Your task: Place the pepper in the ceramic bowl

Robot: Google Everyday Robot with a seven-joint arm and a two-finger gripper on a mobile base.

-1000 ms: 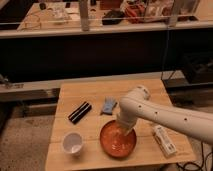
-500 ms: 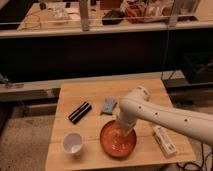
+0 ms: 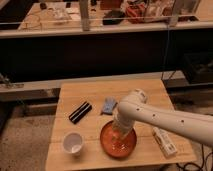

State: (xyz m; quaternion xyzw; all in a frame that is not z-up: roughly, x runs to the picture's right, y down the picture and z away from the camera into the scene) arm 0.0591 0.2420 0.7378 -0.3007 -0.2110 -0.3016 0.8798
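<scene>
On this wooden counter [image 3: 95, 90] I count five things: one orange-red bowl [image 3: 103, 139], one white cup [image 3: 73, 142], one flat black bar [image 3: 80, 112], one crumpled blue-grey thing [image 3: 108, 105] and one long white packet [image 3: 165, 142]. There is one arm [image 3: 165, 120], mine, and one claw [image 3: 119, 136] at its end.

The bowl sits near the front edge, about the middle. The cup stands to its left, apart from it. The black bar lies farther back and left, and the blue-grey thing lies just right of the bar, beyond the bowl. The packet lies to the right of the bowl, near the front right corner.

My arm comes in from the right and is cut off by that edge. It crosses above the far end of the packet, and my wrist covers the far rim of the bowl. What the blue-grey thing is I cannot tell. Beyond the counter a dark wall rises to a cluttered ledge, cut off at the top, and its items are too small to name.

My claw points down inside the bowl's rim, low over its floor, fingers pressed together. The pepper I cannot pick out: the claw's tip and the bowl's inside share the same orange tone, so I cannot tell whether it is pinched there or lying in the bowl.
</scene>
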